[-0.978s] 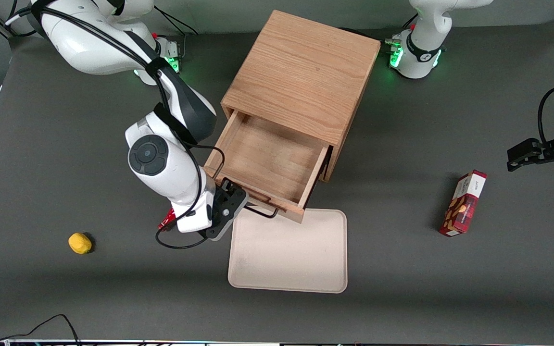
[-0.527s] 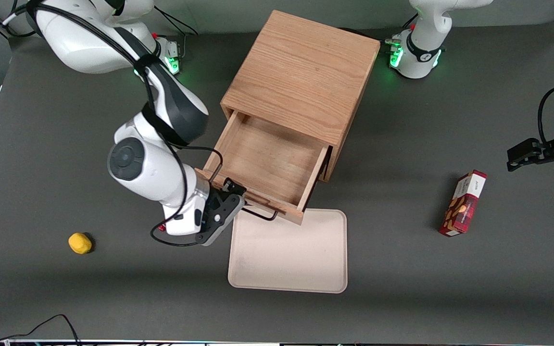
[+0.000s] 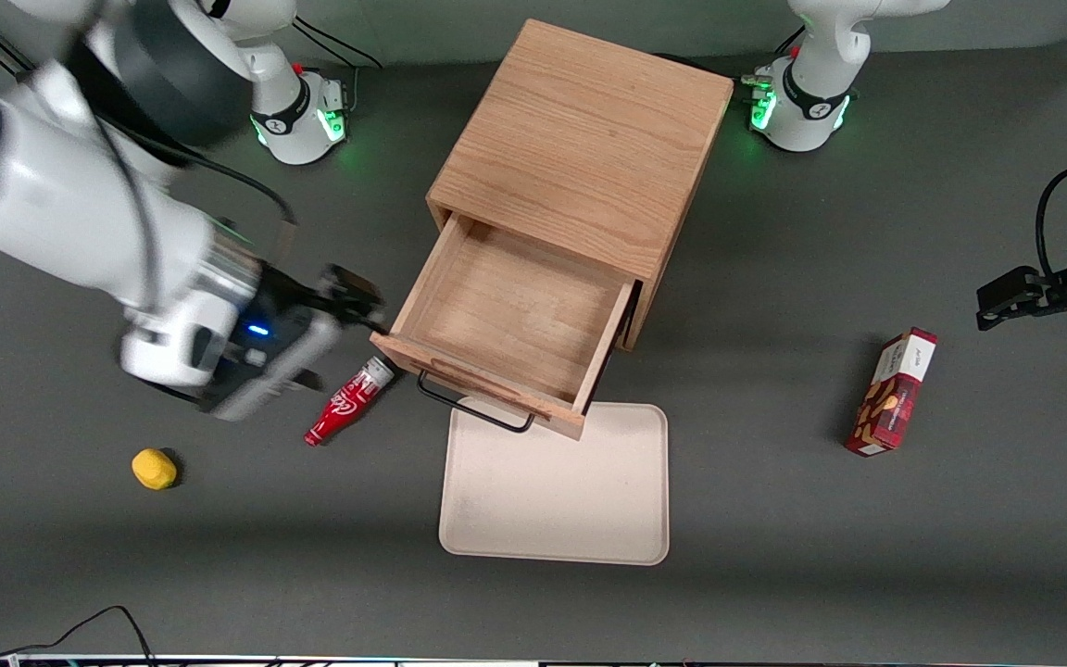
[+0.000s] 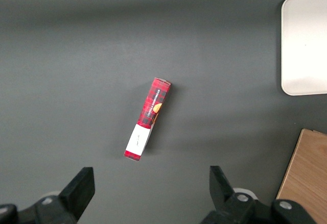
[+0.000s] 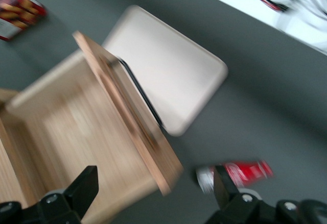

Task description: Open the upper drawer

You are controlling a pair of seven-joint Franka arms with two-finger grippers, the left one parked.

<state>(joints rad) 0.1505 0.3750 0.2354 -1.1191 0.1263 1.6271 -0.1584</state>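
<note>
While the upper drawer (image 3: 515, 324) sits pulled out, the gripper (image 3: 348, 296) hangs w/ fingers spread wide, holding nothing. It's at approx. 9 o'clock of the drawer (red bottle (image 3: 348, 401) well below).

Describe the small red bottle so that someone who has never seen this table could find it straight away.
Start at the oak cabinet, whose upper drawer stands pulled out over the beige tray. Beside the drawer's front corner, toward the working arm's end, lies the red bottle on its side with white lettering and a silver base. The gripper hovers well above it; the yellow lump is rounder.
</note>
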